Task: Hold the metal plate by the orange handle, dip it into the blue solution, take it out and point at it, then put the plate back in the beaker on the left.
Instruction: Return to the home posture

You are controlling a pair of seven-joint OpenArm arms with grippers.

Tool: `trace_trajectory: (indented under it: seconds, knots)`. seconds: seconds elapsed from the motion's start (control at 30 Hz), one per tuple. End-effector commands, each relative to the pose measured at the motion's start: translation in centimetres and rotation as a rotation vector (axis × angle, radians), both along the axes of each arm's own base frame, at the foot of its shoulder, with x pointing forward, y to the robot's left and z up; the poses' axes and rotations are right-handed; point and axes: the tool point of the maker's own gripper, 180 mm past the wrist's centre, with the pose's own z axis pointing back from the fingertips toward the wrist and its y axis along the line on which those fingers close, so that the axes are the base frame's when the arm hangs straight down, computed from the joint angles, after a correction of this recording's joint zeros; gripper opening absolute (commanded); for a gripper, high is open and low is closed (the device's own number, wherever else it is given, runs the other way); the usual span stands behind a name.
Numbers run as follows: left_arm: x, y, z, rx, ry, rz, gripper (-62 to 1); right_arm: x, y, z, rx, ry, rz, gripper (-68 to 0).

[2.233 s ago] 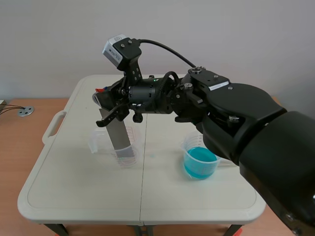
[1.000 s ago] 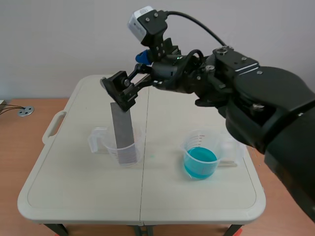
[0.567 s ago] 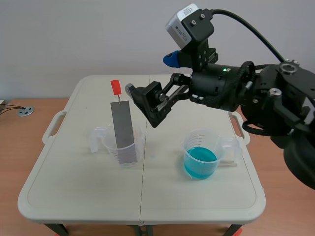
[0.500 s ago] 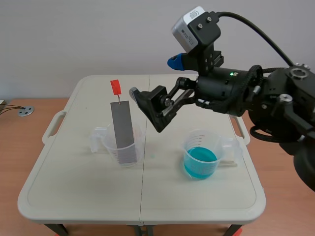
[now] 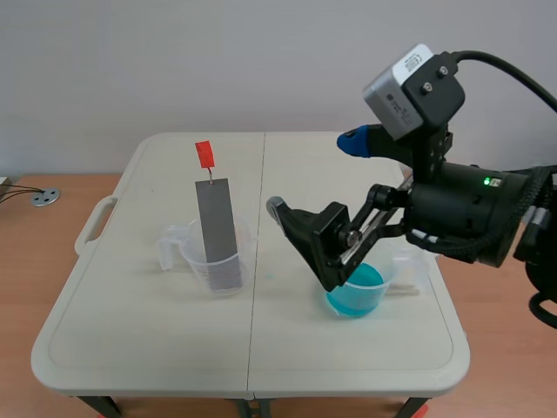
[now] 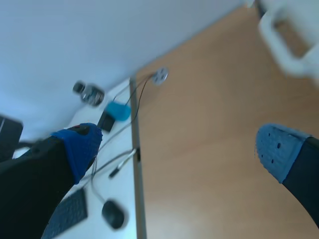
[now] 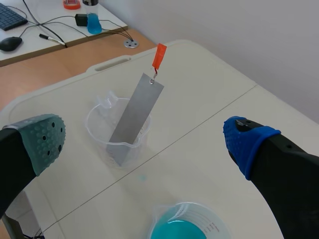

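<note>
Metal plate (image 5: 218,231) stands in the clear plastic beaker (image 5: 178,248) on the left side of the surface (image 5: 130,331). It is a flat, dull grey strip that leans a little against the rim, and its lower end shows through the ribbed, see-through wall. Its small orange handle (image 5: 204,155) sticks up from the top edge, and nothing is touching it.

My right hand (image 7: 144,142) hangs above the surface with its fingers spread wide and nothing between them. On the wrist camera I see the grey-green dotted pad (image 7: 42,142) on one side and the blue pad (image 7: 246,139) on the other, with the plate and its beaker ahead of them and well apart. The second beaker (image 5: 409,266), also clear plastic with printed marks, holds the blue solution (image 5: 361,292). It sits just under this hand, partly hidden behind one black finger in the scene view.

My left hand (image 6: 179,152) is likewise wide open and holds nothing. Its blue pads frame only a wooden desk top and a white desk with cables.
</note>
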Motion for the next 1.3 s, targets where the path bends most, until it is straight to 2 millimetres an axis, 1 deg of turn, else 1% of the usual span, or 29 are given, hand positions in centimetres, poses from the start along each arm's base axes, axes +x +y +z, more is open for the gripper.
trace_trajectory:
  seconds: [0.0,0.13,0.3,0.4,0.53,0.67,0.8,0.9,0.97,1.27]
  knots:
    - [0.7,-2.5,1.3,-0.049,-0.059,-0.047,1.4,-0.1,-0.4,1.0,0.013,-0.029,-0.004,-1.2]
    - [1.6,-8.2,3.7,-0.139,-0.135,-0.162,1.4,-1.1,-1.4,0.5,0.009,-0.015,-0.027,-1.2]
    - [0.8,-14.6,5.5,-0.243,-0.171,-0.3,1.4,-2.3,-2.6,-0.5,0.008,0.017,-0.049,-1.2]
    - [-0.1,-17.7,5.9,-0.281,-0.183,-0.361,1.4,-2.9,-3.4,-0.9,0.012,0.031,-0.064,-1.2]
    - [-1.4,-21.0,5.0,-0.316,-0.163,-0.417,1.4,-3.5,-4.4,-1.2,0.021,0.04,-0.094,-1.2]
    - [-2.3,-23.0,4.0,-0.366,-0.154,-0.424,1.4,-4.1,-5.2,-0.9,0.035,0.035,-0.115,-1.2]
    - [-3.0,-24.6,3.0,-0.372,-0.132,-0.446,1.4,-4.7,-5.6,-0.7,0.038,0.035,-0.125,-1.2]
    - [-3.2,-25.0,3.0,-0.385,-0.134,-0.453,1.4,-5.2,-5.6,-0.5,0.045,0.038,-0.124,-1.2]
    - [-3.2,-25.2,3.4,-0.39,-0.149,-0.46,1.4,-5.4,-5.5,-0.5,0.048,0.04,-0.124,-1.2]
    - [-3.3,-25.2,3.4,-0.394,-0.149,-0.463,1.4,-5.4,-5.6,-0.5,0.041,0.037,-0.125,-1.2]
